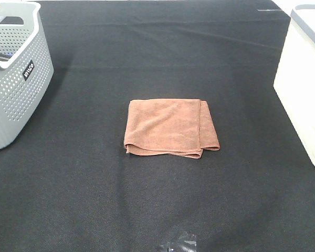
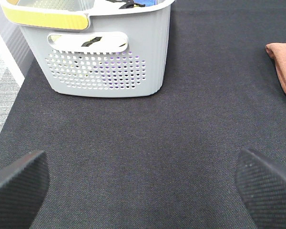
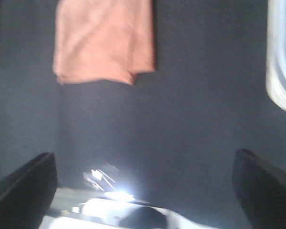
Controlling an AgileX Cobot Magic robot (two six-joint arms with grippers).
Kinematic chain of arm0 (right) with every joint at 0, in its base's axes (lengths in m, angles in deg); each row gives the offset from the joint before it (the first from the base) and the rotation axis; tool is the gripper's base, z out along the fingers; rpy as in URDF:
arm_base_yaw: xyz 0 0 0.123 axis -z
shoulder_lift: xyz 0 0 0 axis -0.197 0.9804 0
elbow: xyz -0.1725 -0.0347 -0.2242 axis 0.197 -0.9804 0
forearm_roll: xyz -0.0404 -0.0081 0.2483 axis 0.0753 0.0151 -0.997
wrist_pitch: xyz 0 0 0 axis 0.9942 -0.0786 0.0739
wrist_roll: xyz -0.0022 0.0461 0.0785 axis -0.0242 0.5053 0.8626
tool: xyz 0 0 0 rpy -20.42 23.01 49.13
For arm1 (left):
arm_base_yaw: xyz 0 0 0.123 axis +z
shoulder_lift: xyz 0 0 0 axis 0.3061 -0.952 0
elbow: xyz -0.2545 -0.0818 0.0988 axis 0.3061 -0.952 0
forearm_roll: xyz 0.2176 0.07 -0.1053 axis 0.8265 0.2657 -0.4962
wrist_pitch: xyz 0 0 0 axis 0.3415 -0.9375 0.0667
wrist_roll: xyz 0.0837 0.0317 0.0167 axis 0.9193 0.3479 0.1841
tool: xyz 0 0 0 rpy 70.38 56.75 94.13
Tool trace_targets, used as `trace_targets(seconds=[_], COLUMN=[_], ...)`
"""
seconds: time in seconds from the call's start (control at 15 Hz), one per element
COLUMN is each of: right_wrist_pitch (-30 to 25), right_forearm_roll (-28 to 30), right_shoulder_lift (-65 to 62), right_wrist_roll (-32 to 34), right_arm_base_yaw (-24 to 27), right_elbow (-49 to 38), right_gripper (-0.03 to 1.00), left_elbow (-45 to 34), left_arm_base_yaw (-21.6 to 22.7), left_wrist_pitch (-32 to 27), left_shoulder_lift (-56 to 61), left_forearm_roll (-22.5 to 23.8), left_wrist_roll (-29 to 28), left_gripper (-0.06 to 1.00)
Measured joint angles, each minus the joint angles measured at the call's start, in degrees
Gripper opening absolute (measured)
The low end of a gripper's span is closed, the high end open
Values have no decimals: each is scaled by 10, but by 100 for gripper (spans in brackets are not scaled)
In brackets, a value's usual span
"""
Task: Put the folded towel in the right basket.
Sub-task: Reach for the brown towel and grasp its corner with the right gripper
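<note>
The folded rust-brown towel [image 1: 170, 127] lies flat on the black tabletop, in the middle of the exterior view. The right basket [image 1: 304, 89] is white with a grey rim and stands at the right edge. My left gripper [image 2: 142, 157] is open and empty, low over bare cloth in front of the grey basket; a corner of the towel [image 2: 283, 67] shows far off to one side. My right gripper [image 3: 144, 157] is open and empty, with the towel [image 3: 105, 40] well ahead of it and the white basket's rim [image 3: 281, 62] at the side. That view is blurred. Neither gripper shows clearly in the exterior view.
A grey perforated basket [image 1: 13, 73] stands at the far left, with items inside and a yellow-edged rim in the left wrist view [image 2: 105, 52]. A small shiny dark object [image 1: 179, 244] lies at the table's near edge, and it glares in the right wrist view [image 3: 114, 193].
</note>
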Motion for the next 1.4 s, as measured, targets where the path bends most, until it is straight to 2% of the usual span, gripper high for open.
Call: trace_targets(seconds=[0.13, 0.27, 0.33, 0.53, 0.67, 0.87, 1.2, 1.4], right_wrist_pitch=[20, 53, 56, 66, 74, 120, 182, 199], right_forearm_roll=[-14, -11, -11, -14, -14, -44, -49, -39], right_shoulder_lift=[92, 211, 266, 388, 418, 510, 593, 621], right_wrist_roll=[-6, -8, -2, 6, 6, 7, 11, 16], right_arm_base_yaw=[-38, -115, -132, -139, -139, -139, -139, -139], right_elbow=[60, 130, 157, 206, 218, 245, 245, 245], right_gripper=[96, 96, 96, 96, 96, 96, 96, 96], left_elbow=[0, 0, 0, 0, 0, 0, 0, 0], left_arm_base_yaw=[0, 0, 0, 0, 0, 0, 0, 0], left_wrist_pitch=[0, 0, 0, 0, 0, 0, 0, 0], left_shoulder_lift=[0, 0, 0, 0, 0, 0, 0, 0], left_forearm_roll=[0, 0, 0, 0, 0, 0, 0, 0], left_wrist_roll=[0, 0, 0, 0, 0, 0, 0, 0], left_gripper=[99, 99, 99, 99, 99, 99, 99, 99])
